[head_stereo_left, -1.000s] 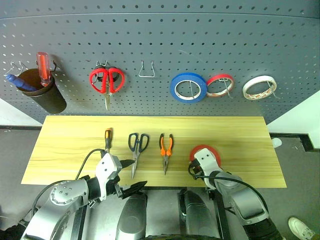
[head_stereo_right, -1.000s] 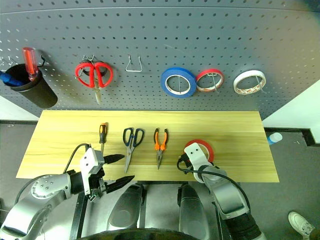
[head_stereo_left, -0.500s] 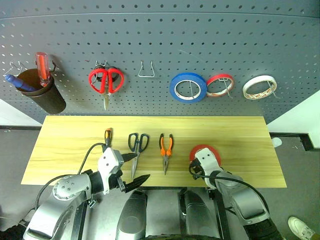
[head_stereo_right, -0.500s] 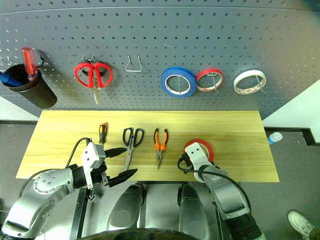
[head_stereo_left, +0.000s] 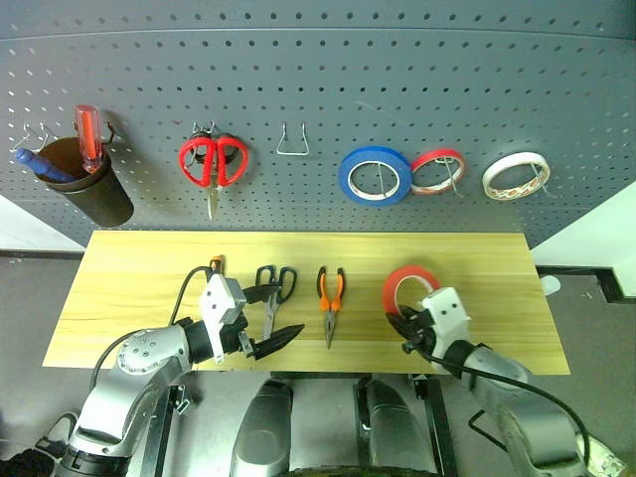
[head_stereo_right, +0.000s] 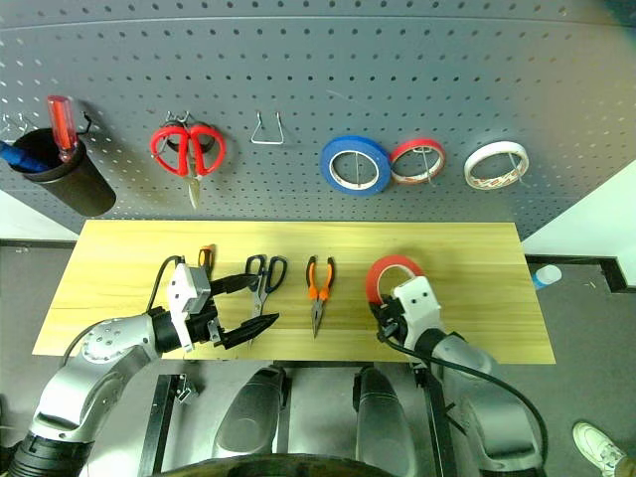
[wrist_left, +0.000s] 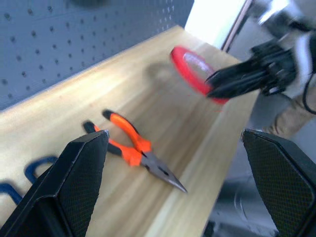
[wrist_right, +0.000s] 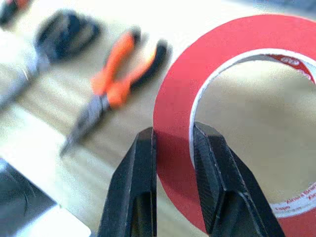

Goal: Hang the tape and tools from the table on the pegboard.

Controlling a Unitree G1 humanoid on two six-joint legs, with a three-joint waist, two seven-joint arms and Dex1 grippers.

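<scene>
Pegboard [head_stereo_left: 318,89] hooks sit well beyond the table [head_stereo_left: 129,268]. Right gripper [head_stereo_left: 408,333] pinches the red tape roll [head_stereo_left: 405,286], raised off the wood; carry it upright toward a free hook. Left gripper [head_stereo_left: 270,318] gapes empty over the scissors [head_stereo_left: 270,293].

You see a smooth, matt surface of light yellowish wood [head_stereo_left: 477,260] with visible grain. The dark grey perforated pegboard [head_stereo_left: 318,89] looks matt, its bent wire hook [head_stereo_left: 291,140] bare metal. The bright red tape roll [wrist_right: 197,89] has a smooth, faintly shiny face. The pliers with orange and black handles [wrist_left: 133,150] show dull steel jaws.
</scene>
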